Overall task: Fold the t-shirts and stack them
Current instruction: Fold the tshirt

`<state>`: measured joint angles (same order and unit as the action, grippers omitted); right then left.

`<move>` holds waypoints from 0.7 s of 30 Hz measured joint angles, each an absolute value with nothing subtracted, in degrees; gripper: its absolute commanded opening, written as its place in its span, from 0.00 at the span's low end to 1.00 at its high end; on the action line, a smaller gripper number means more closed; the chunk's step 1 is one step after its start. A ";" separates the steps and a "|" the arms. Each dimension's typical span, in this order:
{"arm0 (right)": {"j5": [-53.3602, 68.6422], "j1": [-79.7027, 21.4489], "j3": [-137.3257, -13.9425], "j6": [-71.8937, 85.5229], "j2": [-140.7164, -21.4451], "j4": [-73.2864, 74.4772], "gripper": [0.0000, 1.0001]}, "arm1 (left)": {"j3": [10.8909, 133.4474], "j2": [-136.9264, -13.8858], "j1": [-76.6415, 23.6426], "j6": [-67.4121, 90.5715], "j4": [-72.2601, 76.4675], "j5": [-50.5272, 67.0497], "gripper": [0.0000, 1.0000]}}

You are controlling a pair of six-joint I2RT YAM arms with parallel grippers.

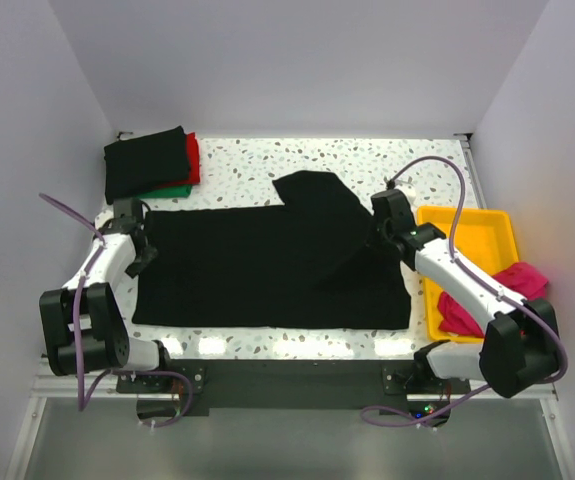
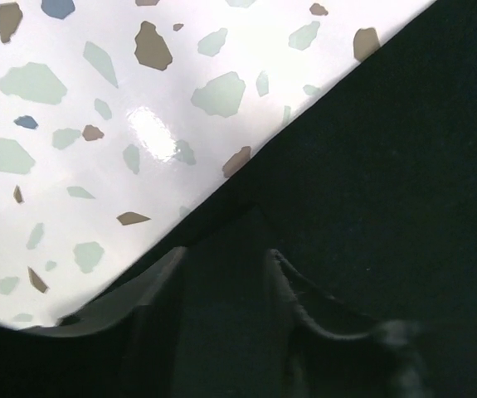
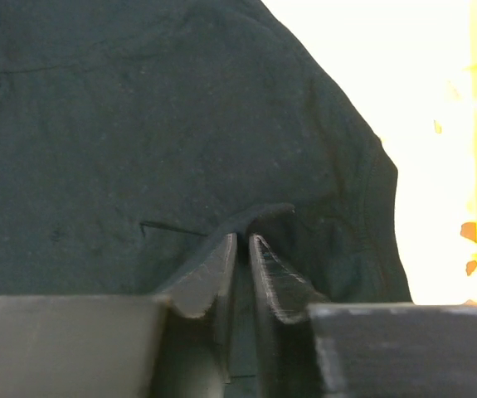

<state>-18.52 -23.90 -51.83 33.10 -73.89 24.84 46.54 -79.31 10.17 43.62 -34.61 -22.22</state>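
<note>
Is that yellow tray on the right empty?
No, a magenta-pink t-shirt lies bunched in the yellow tray, with part of it hanging over the tray's side.

No text, label, brand, number or sign can be read in any of the three views.
</note>
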 measured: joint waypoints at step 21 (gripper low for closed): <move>-18.98 -34.65 -65.78 29.80 -90.04 27.31 0.44 | 46.24 -75.09 2.68 31.79 -26.00 4.19 0.72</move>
